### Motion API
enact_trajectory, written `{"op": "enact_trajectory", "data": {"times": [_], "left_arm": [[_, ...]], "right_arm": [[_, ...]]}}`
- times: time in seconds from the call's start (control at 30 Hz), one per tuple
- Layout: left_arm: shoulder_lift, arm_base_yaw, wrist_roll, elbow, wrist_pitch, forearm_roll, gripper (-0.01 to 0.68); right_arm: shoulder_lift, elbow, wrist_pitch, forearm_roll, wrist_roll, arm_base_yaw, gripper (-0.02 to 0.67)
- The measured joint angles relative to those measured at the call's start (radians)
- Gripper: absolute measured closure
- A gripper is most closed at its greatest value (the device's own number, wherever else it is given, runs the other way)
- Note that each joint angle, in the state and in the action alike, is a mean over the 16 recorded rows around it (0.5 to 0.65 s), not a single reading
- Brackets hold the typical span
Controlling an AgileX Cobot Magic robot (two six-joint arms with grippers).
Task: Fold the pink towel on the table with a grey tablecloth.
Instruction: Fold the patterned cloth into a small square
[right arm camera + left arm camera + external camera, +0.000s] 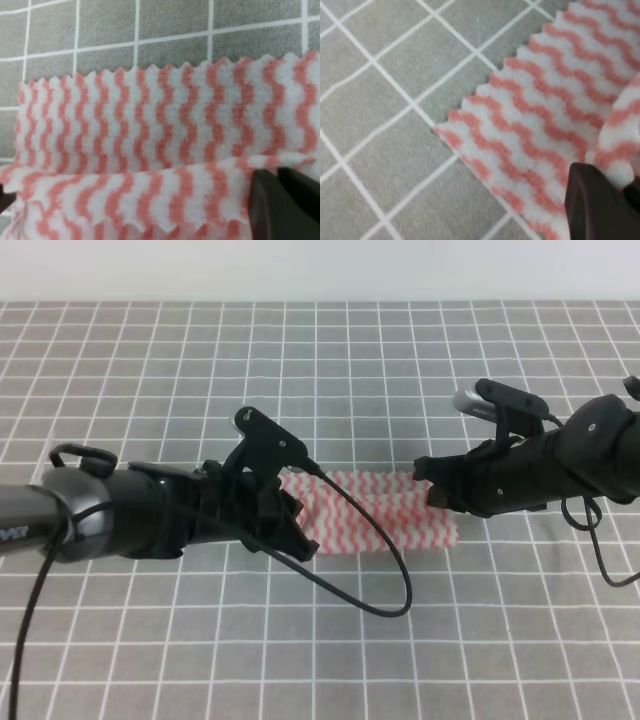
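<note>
While both grippers seemingly pinch it, pink towel (385, 510) lies half-folded on tablecloth (300, 360).

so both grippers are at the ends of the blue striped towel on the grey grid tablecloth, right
Not quite: the towel is pink and white striped, not blue, as the right wrist view shows plainly. The rest holds: the left gripper and right gripper are at its two ends on the grey grid tablecloth.

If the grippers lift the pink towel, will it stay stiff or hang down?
The towel will probably hang limp: in the right wrist view a raised layer already curls over the flat part. It looks thin and light. Its fuzzy surface likely grips the tablecloth, so pushing may wrinkle it.
</note>
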Motion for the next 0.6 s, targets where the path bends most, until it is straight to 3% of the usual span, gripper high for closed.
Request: {"op": "enact_trajectory", "data": {"times": [0.6], "left_arm": [[0.027,0.0,0.001,-0.024,-0.033,-0.001,0.674]], "right_arm": [[0.017,-0.032,0.006,-0.016,0.0,0.0,0.664]]}}
